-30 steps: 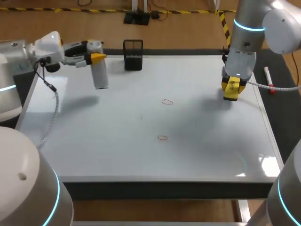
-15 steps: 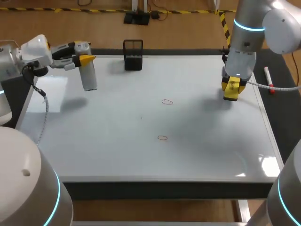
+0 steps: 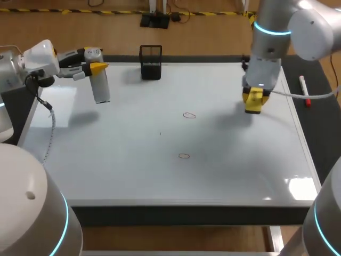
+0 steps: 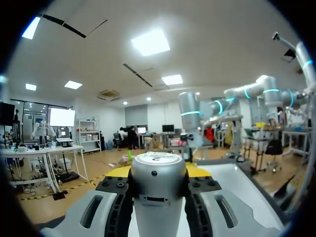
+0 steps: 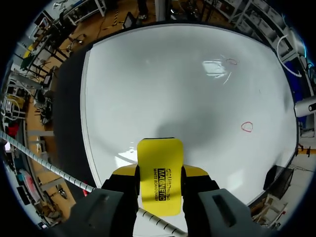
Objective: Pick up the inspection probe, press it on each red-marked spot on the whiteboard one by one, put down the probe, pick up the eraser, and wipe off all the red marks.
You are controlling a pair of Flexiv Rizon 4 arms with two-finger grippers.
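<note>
The inspection probe (image 3: 101, 85), a grey cylinder, hangs upright over the whiteboard's (image 3: 133, 176) far left corner with my left gripper (image 3: 95, 65) shut on its upper part. From the left wrist, the probe (image 4: 159, 197) fills the gap between the yellow tips of the left gripper (image 4: 159, 174). At the board's right side my right gripper (image 3: 254, 97) is shut on the yellow eraser (image 3: 252, 104), just above the surface; the eraser (image 5: 160, 175) sits in the right gripper (image 5: 160, 173). Two red marks (image 3: 189, 115) (image 3: 184, 156) lie mid-board, ahead of the eraser (image 5: 247, 127) (image 5: 231, 61).
A black mesh holder (image 3: 151, 62) stands at the board's far edge. A marker pen (image 3: 304, 90) lies on the dark mat right of the board.
My left arm carried the probe further left, then stopped. My right arm has shifted a little left with the eraser.
</note>
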